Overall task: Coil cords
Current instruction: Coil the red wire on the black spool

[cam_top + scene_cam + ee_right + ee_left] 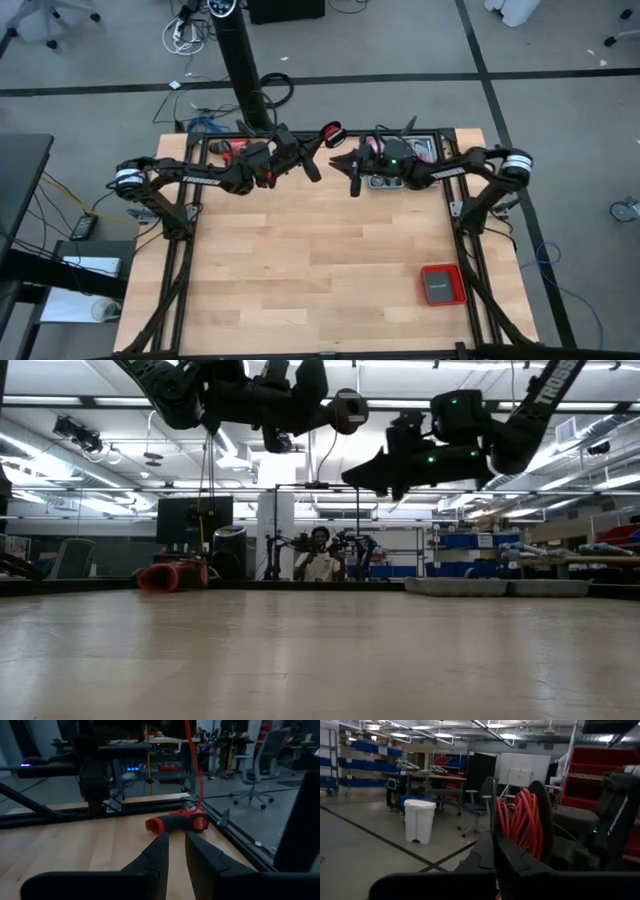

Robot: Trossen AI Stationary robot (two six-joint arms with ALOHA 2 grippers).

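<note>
– Red cord [520, 822], thin as wire, wound in many close turns on a dark round reel. Where does it sit?
– Up in the air over the far edge of the surface [300, 260], between the two arms. From above it is a tiny red ring with a dark centre. One strand drops from it toward the red-and-black power drill [177, 822], which lies on its side at the far left corner.
– Who has it?
– The left gripper [495, 837]. Its fingers are pressed together right at the bundle. Since the bundle hangs clear of the surface, I judge it is pinched there, but I cannot tell whether on the reel or on a turn of cord.
– And the other arm?
– The right gripper [176, 842] hovers just beside it, raised, with its fingers a narrow gap apart and nothing between them.
– How will the cord behave?
– Light and limp, I'd say. It has no stiffness of its own, so a loose strand will sag and swing. The smooth jacket may slide through a weak pinch, and slack turns could spring off the reel.
– So where to grip?
– On the hanging strand close below the bundle, kept taut, while the reel is held by its rim, not by the windings.
– Anything else about?
– A flat red square box [441, 284], well apart near the front right.
</note>
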